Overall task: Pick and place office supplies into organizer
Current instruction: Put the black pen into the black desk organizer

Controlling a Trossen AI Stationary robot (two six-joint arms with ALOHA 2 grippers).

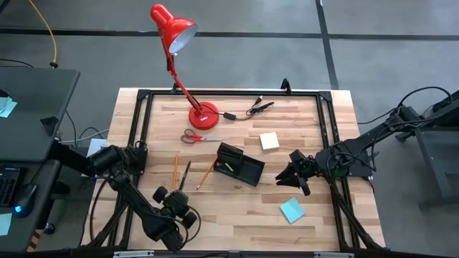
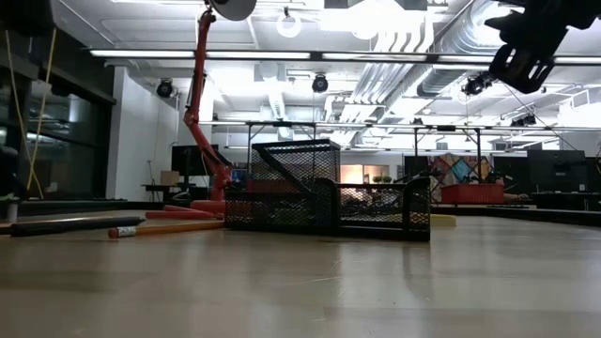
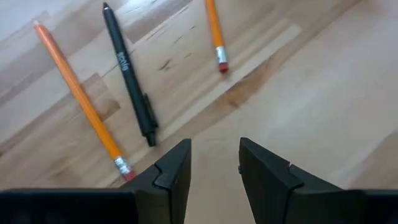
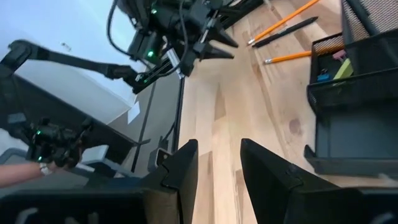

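both jaws spread, empty: left gripper above pencils, right gripper near organizer.

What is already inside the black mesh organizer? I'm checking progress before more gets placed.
The black mesh organizer tray holds a yellow-green item and a small blue one in one compartment. Its big front compartment looks bare. The tall back section's contents are hidden by mesh.

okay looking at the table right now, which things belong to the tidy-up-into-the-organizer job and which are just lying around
Part of the job:
red-handled scissors
two orange pencils
dark pen
pale yellow sticky pad
teal sticky pad
black organizer, with something small already inside

Just lying about:
red desk lamp
black cable with clips
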